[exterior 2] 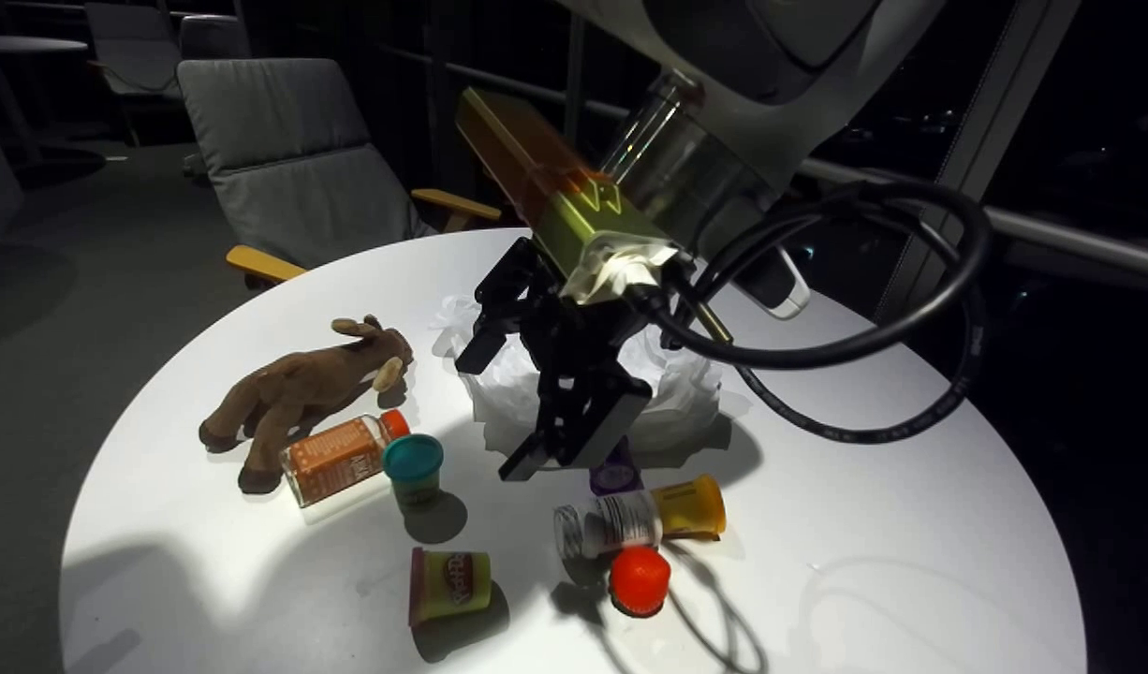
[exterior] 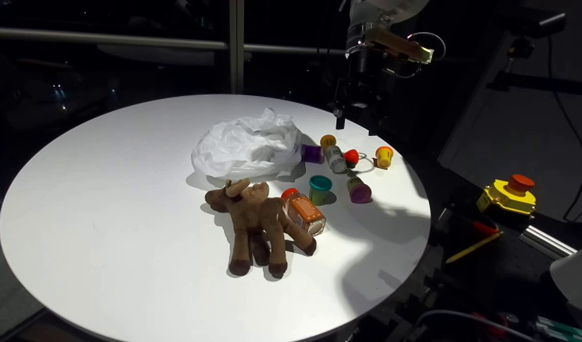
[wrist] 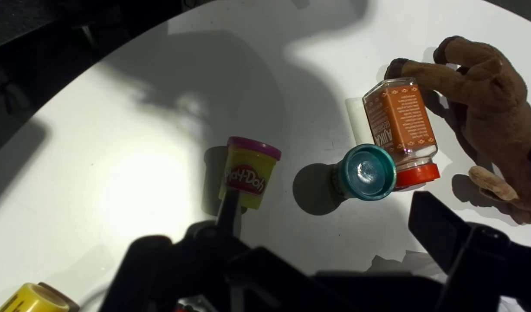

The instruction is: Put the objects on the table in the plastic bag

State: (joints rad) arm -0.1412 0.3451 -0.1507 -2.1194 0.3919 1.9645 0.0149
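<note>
One teal tub (wrist: 368, 172) stands on the table (exterior: 129, 266), below the hand (exterior: 357, 129), spread wide and bare; in the wrist view it sits past the gap between the fingers (wrist: 434, 229). Around it are one orange jar (exterior: 307, 213), one clear jar (exterior: 336, 160), one red thing (exterior: 351, 156), one moose (exterior: 253, 213), what look like four more tubs (exterior: 359, 191), and one bag (exterior: 243, 145) beside the purple tub (exterior: 312, 153).

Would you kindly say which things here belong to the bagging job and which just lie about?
For bagging: plastic bag, toy moose, bottle, jar, teal-lidded tub, magenta-lidded tub, yellow tub, amber tub, purple tub, red object.
Just around: stop button, pencil, chair.
</note>
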